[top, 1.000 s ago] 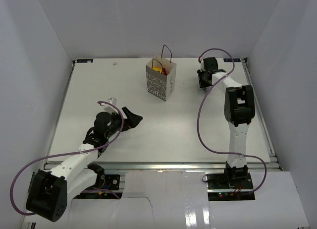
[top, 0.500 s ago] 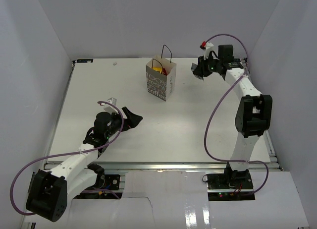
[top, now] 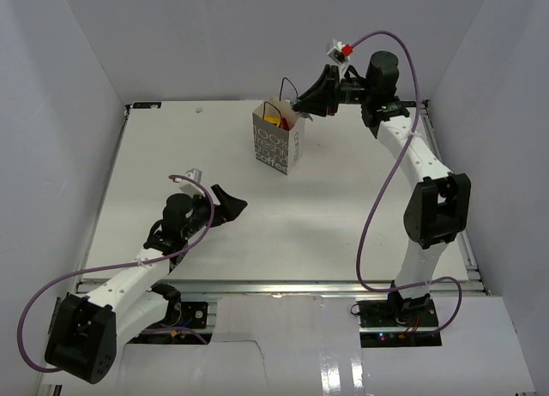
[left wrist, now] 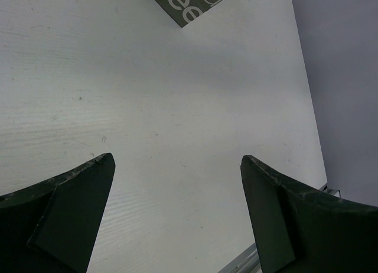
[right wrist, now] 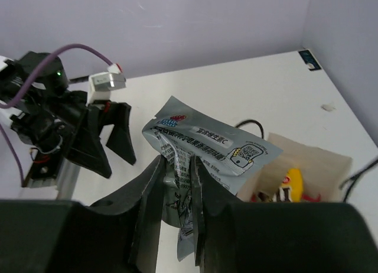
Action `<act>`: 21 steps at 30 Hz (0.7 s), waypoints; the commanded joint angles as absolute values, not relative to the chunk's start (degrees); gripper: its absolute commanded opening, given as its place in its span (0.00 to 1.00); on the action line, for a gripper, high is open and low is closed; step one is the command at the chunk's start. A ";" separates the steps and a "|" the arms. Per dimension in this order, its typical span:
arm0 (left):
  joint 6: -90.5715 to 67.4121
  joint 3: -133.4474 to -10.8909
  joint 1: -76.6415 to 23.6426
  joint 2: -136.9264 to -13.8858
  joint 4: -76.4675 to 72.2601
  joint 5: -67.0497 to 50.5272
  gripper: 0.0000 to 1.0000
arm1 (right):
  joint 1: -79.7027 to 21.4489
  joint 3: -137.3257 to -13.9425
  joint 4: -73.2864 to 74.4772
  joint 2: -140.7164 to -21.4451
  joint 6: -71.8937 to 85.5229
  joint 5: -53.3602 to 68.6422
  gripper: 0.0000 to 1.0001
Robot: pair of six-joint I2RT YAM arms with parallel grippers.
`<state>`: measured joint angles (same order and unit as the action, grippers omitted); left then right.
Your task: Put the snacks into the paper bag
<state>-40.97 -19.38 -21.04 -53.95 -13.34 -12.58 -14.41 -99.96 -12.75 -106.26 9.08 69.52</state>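
Two claws are sharing this table (top: 171, 165), and only one is carrying anything. At the left, the left claw (top: 230, 201) is hanging low over the surface with its jaws spread wide and nothing between them. Its wrist view is showing bare table between the fingers (left wrist: 71, 214), with only a lettered corner of the bag (left wrist: 192, 4) peeking in at 12 o'clock. In the top view the bag is standing upright, well apart from that claw and toward 1 o'clock, with its mouth open. A yellow packet (top: 273, 120) is already lying inside.

Moving right, the right claw (top: 302, 105) is hovering above and just beside the bag's far rim, at about 2 o'clock from the mouth. It is pinching a foil packet (right wrist: 204, 149) tight by one crumpled end. In the wrist view the packet's free length is fanning out toward 2 o'clock, while the bag mouth is sitting low at 4 o'clock.

So the right arm is by far the nearer one. The coming move is probably turning on one thing: the mouth is lying toward 8 o'clock from the claw in the top view, not squarely beneath the packet. I judge that the packet is needing a short carry that way, long axis tipped downward, before the jaws let go, or it is risking the rim.
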 commanded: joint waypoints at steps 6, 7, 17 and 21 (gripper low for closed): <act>-40.87 -19.95 -20.65 -51.07 -14.33 -13.01 0.98 | -18.37 -101.51 -34.72 -111.96 29.63 67.95 0.08; -40.87 -19.86 -20.65 -50.98 -14.33 -13.01 0.98 | -18.28 -102.91 -33.41 -112.58 28.92 66.90 0.08; -41.31 -19.69 -20.65 -49.92 -13.97 -13.18 0.98 | -17.84 -106.35 -32.96 -117.77 26.90 63.63 0.08; -41.13 -20.39 -20.65 -50.97 -13.97 -13.80 0.98 | -17.75 -106.17 -31.56 -119.53 24.53 63.28 0.08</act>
